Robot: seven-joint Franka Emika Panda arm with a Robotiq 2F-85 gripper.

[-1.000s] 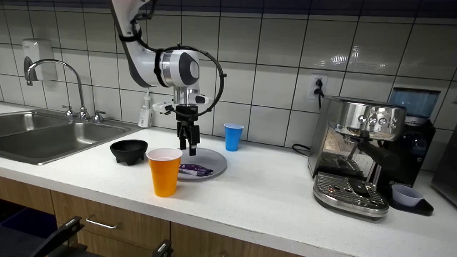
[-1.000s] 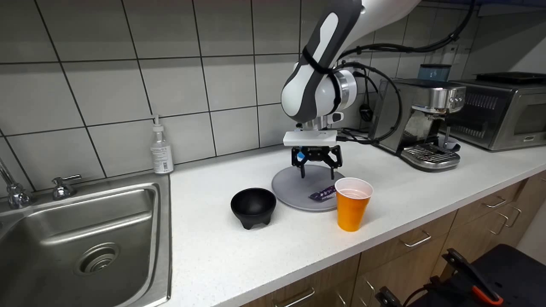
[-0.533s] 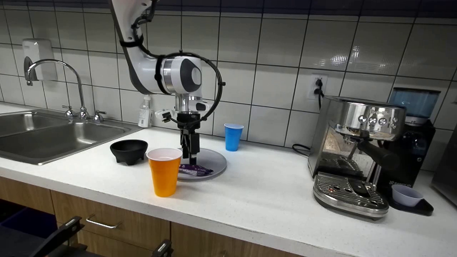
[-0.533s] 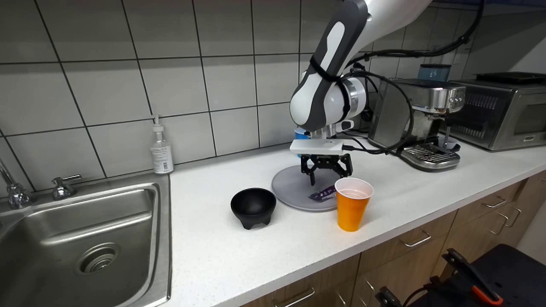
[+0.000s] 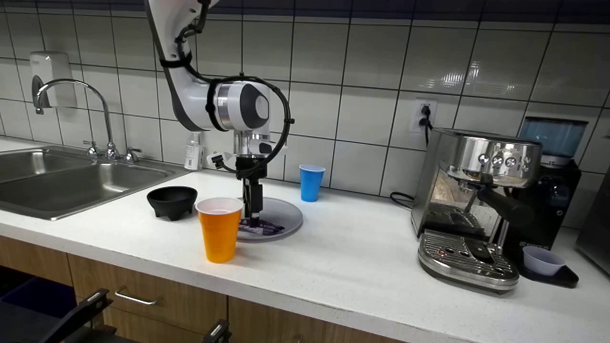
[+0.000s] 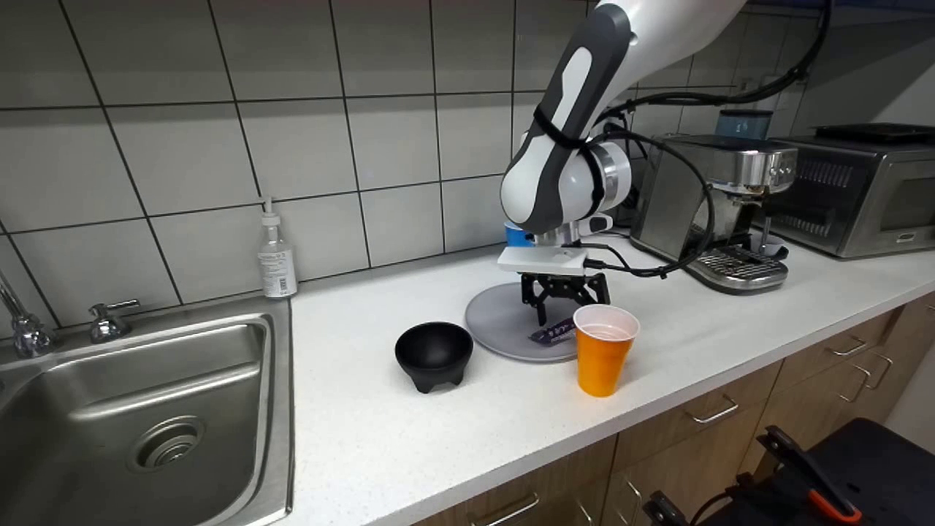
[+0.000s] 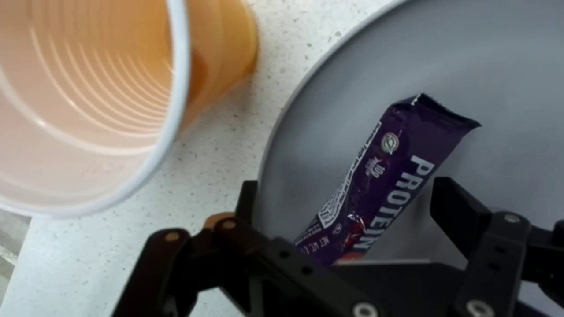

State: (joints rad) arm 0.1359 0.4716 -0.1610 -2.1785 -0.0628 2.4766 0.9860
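A purple protein bar wrapper (image 7: 387,176) lies slantwise on a round grey plate (image 7: 299,145). My gripper (image 7: 346,196) is open low over the plate, its fingers standing apart on either side of the bar. In the wrist view the near end of the bar is hidden by the gripper. The bar also shows on the plate in both exterior views (image 5: 269,228) (image 6: 553,333). An orange cup (image 7: 220,57) stands upright beside the plate. In an exterior view the cup (image 6: 605,358) hides one fingertip. Whether the fingertips touch the plate is not clear.
A black footed bowl (image 6: 434,354) stands between the sink (image 6: 274,409) and the plate. A blue cup (image 5: 311,183) stands near the tiled wall. A soap bottle (image 6: 276,252) is by the sink. An espresso machine (image 5: 476,205) stands farther along the counter.
My gripper has come down from above the plate to around the bar and shifted slightly toward the orange cup. The jaws stay open. The bar, plate, cups and bowl have not moved.
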